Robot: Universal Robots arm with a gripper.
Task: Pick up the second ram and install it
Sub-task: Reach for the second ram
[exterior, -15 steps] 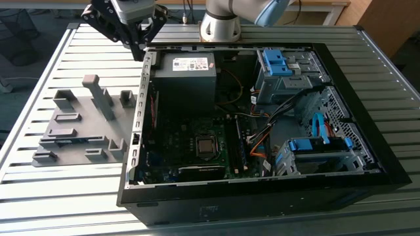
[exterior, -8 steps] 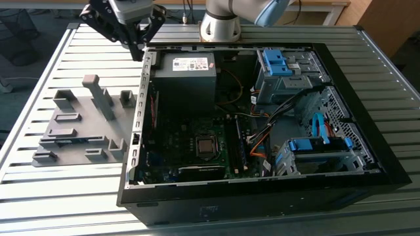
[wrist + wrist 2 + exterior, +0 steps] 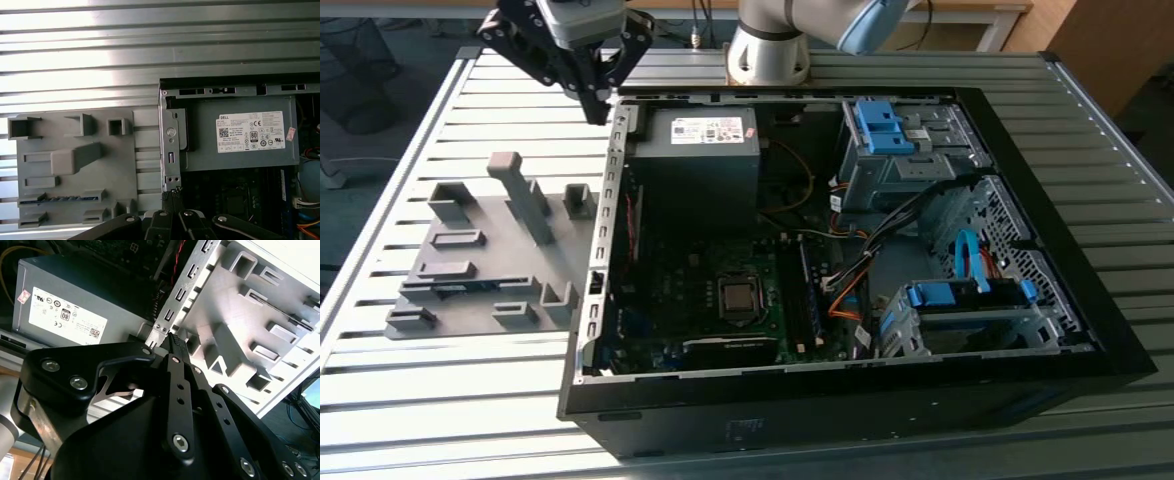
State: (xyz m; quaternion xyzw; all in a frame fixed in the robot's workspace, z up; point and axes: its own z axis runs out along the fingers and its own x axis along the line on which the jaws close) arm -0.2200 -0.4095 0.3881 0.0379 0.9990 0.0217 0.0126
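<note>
In the exterior view the claw hangs over the far corner of the open computer case, on the exterior view's left. Its fingers are pressed together with nothing between them. The second ram stands in a slot of the grey holder plate, which lies on the counter just beside the case. The slot is at the end of the plate towards the counter's edge nearest this camera, so the stick is well apart from the claw. It lies back along the case's side wall and out onto the plate. Its long axis runs crosswise to that wall, pointing at it. In the second wrist view the clenched claw tips sit just beside the wall's bracket. The power supply is to one side and the holder plate to the other; a thin dark line in a far slot may be the stick. In the first wrist view the claw meets at the wall's edge. The second ram shows as a blue-green strip in the plate's long slot, aligned across the wall.
</note>
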